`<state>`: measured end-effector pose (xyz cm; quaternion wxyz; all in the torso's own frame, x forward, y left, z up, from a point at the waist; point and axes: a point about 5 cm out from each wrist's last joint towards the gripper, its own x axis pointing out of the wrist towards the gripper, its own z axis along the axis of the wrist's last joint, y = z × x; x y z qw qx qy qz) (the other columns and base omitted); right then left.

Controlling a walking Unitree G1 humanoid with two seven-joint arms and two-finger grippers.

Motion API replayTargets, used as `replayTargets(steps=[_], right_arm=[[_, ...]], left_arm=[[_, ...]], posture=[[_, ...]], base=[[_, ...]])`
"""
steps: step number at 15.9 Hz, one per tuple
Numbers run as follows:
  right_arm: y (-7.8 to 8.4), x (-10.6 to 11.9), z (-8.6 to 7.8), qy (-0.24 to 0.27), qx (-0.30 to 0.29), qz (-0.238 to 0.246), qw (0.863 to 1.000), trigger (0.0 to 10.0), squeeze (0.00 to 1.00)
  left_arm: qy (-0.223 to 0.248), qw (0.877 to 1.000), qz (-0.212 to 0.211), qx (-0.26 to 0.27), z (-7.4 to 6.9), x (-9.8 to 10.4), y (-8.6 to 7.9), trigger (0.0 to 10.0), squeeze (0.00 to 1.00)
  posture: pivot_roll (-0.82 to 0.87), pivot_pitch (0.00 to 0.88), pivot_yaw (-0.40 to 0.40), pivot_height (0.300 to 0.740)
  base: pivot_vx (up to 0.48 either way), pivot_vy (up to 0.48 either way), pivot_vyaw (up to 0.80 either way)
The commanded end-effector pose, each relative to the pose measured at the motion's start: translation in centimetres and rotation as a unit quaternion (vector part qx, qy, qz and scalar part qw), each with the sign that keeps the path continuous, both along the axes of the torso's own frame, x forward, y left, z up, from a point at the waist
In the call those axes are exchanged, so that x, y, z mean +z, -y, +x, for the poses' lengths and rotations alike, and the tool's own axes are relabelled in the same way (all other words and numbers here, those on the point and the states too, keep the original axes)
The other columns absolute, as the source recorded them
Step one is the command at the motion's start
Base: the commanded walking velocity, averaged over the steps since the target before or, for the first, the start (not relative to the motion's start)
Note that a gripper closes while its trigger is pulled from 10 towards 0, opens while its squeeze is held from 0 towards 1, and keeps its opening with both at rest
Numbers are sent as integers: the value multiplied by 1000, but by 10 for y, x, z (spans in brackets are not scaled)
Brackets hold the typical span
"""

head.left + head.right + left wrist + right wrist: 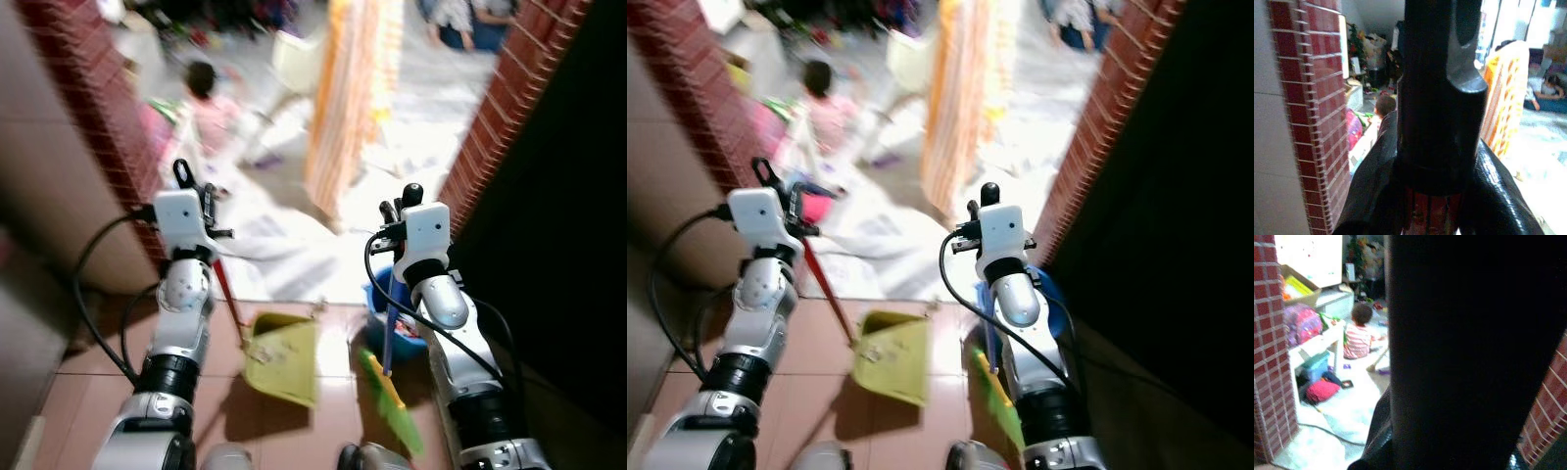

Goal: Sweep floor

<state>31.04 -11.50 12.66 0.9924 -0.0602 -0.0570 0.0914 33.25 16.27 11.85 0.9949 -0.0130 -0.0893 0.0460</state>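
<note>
Left of centre, the left gripper [208, 211] is clamped on the red handle of a yellow-green plastic dustpan [282, 357] resting on the tiles at lower centre. Right of centre, the right gripper [394, 223] grips the blue handle of a green-bristled broom [392, 390]. Judged as carrying tools to the doorway; next, sweeping the tiles with the broom and dustpan.

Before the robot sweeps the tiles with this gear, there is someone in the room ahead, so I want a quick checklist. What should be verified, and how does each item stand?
1. Left pincer holds the dustpan's red handle: ok, the wrist view shows the fingers closed on the handle.
2. Yellow dustpan sits low at the floor: ok, though contact cannot be told.
3. Right pincer holds the blue broom handle: ok, the head views show the handle running up into the fingers.
4. Green broom head on the tiles: ok.
5. Path ahead free of people: not ok, a child sits on the floor beyond the doorway.
6. Room between the brick walls: cannot tell, the picture is blurred.
</note>
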Motion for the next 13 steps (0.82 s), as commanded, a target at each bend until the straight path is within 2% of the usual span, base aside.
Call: replayTargets(steps=[1,3,4,6,10,12,13], right_arm=[[-7,17,7,41,11,1,999,10000,0],[-6,17,8,43,9,2,999,10000,0],[-5,17,11,44,3,2,999,10000,0],[-6,18,13,46,1,-1,999,10000,0],[-6,18,14,46,0,-3,999,10000,0],[-6,19,18,48,-3,-7,999,10000,0],[-6,18,19,48,-2,-7,999,10000,0]], left_arm=[[14,1000,6,-7,-2,8,-2,10000,0],[7,1000,1,-9,-7,4,-2,10000,0],[-12,999,-31,-26,-11,-1,3,10000,0],[-29,997,-32,-58,-12,-6,11,10000,0],[-30,997,-34,-62,-13,-6,12,10000,0],[-39,994,-42,-96,-10,-4,25,10000,0],[-40,994,-47,-96,-10,-3,27,10000,0]], posture=[[-20,0,-22,740],[-15,0,-20,740],[-14,0,-19,740],[-15,0,-19,740],[-15,0,-19,740],[-21,0,-23,740],[-22,0,-23,740]], base=[[0,480,0],[0,480,0],[0,480,0],[0,480,0],[0,480,0],[0,480,-800],[0,480,-681]])
